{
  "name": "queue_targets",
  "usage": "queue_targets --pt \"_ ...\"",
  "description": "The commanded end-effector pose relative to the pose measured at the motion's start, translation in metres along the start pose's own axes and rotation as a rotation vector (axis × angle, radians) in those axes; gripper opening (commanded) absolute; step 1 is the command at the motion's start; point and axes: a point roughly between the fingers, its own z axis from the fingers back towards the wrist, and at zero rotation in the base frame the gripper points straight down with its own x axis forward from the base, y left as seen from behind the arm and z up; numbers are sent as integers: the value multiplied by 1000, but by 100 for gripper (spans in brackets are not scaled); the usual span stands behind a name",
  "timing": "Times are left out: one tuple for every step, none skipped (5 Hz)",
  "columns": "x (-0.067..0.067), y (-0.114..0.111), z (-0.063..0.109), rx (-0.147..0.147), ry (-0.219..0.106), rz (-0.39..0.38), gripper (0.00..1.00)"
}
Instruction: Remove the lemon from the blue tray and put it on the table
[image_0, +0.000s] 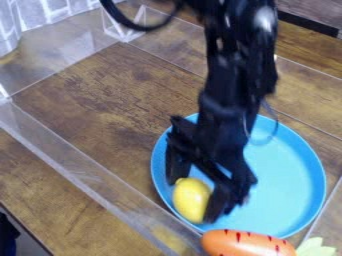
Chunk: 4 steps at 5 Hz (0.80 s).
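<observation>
The yellow lemon (191, 199) lies in the near left part of the round blue tray (297, 170), which rests on the dark wood table (80, 110). My black gripper (205, 196) hangs down over the tray with its jaws open and one finger on each side of the lemon. The left finger (178, 172) is at the lemon's far left and the right finger (233, 207) at its right. The frame is blurred, so I cannot tell whether the fingers touch the lemon. The arm hides the middle of the tray.
An orange toy carrot (250, 243) with green leaves (318, 247) lies at the bottom edge, just below the tray. Clear plastic walls (74, 170) edge the table at the left and front. A clear stand (123, 22) is at the back.
</observation>
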Motion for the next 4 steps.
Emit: queue_targets --pt "9 -8 -5 6 -28 -49 100" --pt "12 -11 -8 10 -34 -68 0" --pt "13 -13 -10 11 -40 -73 0" --pt "14 -15 -12 9 -46 -80 0"
